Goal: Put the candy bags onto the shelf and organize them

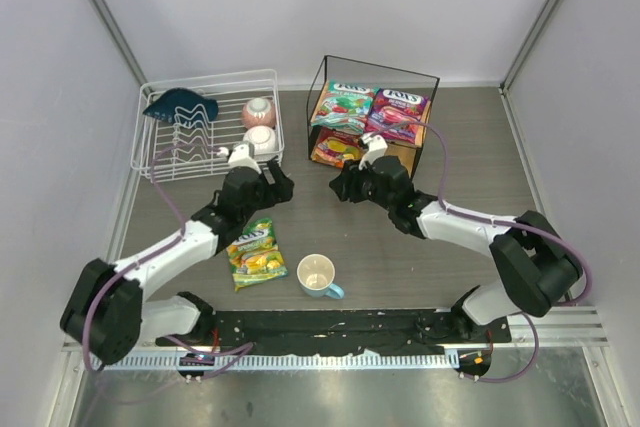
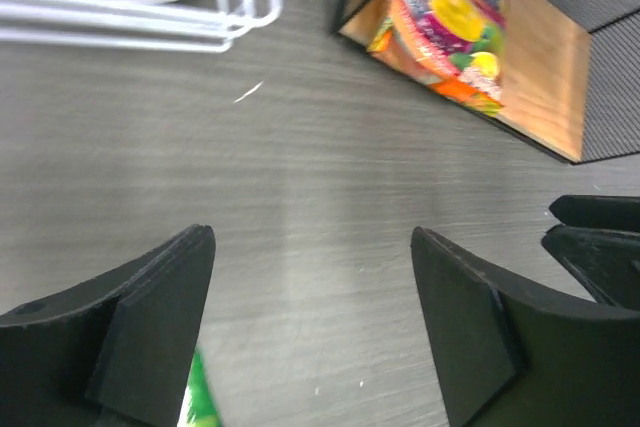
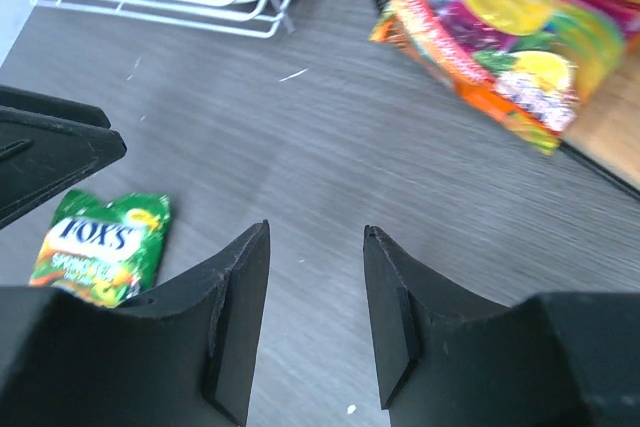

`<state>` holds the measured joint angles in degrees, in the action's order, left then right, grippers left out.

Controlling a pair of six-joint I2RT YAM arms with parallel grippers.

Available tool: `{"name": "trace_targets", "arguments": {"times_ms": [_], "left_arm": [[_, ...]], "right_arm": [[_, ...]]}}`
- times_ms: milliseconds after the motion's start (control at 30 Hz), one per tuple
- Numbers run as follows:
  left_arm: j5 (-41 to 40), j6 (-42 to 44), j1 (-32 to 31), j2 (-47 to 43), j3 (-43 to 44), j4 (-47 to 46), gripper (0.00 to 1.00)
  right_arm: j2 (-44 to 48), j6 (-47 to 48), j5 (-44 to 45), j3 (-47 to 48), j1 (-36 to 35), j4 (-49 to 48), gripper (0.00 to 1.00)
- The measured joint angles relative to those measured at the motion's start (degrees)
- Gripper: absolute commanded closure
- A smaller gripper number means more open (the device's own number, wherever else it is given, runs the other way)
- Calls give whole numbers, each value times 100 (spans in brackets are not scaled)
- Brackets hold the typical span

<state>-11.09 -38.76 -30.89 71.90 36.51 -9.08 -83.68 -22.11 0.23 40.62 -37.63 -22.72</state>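
Left arm (image 1: 180, 242), right arm (image 1: 460, 222) reach low toward shelf (image 2: 545, 67) over tabletop (image 1: 400, 267). Left pincer (image 2: 312, 247) wide open, empty; right pincer (image 3: 316, 237) half open, empty.

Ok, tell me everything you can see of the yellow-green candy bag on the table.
The yellow-green candy bag is a flat, glossy rectangular packet: green, with a white FOX'S logo at one end and yellow-orange fruit pictures at the other. It lies face up on the table, close to the mug but apart from it, off the shelf. Only the table seems to touch it.
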Motion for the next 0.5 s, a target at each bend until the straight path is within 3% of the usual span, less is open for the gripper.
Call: {"name": "trace_targets", "arguments": {"times_ms": [33,67,300,367,400,500], "left_arm": [[-122,-66,0,-247,-122,208,3],[-227,-151,0,-466,-216,413,0],[-1021,-708,0,-2068,-693,1838,0],[-1231,-848,0,-2378,-723,2188,0],[-1346,-922,0,-2520,-734,2371,0],[-1622,-1154,0,-2881,-754,2868,0]], "right_arm": [[-24,28,-155,103,-24,116,52],[-59,66,-295,210,-57,238,51],[-833,306,-861,1252,-557,1110,50],[-1086,323,-977,1495,-737,1231,48],[-1228,313,-1034,1611,-824,1281,39],[-1580,219,-1134,1792,-1036,1366,37]]}}
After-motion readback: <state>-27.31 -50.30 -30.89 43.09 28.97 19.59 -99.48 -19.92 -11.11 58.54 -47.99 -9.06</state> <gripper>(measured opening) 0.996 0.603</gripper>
